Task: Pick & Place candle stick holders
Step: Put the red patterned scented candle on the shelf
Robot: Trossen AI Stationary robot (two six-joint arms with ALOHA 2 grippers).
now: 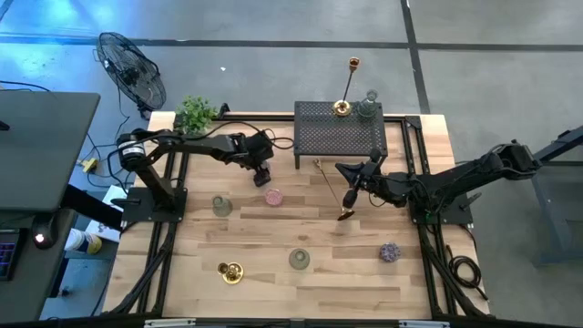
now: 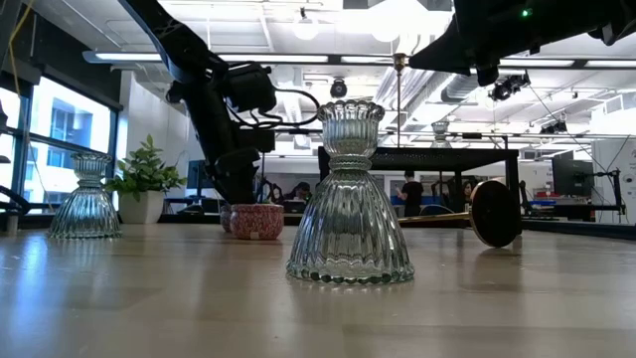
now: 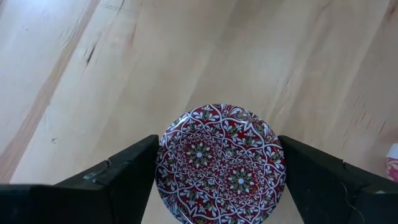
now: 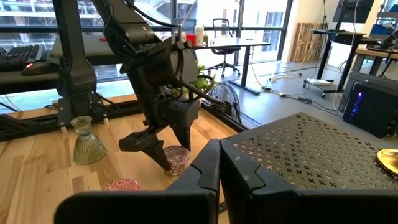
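Observation:
A red patterned round candle holder stands upright on the wooden table, with my left gripper shut on it from above. A pink holder stands just beside it. A tall brass stick lies on its side, its round base on edge on the table. My right gripper hangs level above it, shut on nothing. Another brass stick and a glass holder stand on the black mesh rack. My left gripper holds the red patterned holder by its round outer wall, one finger on each of two opposite sides. The fingers slant steeply down from above. The holder stands upright with its bottom on the table.
Clear glass holders, a gold one and a purple one stand spread over the near half of the table. A potted plant sits at the far left corner. A fan stands beyond it.

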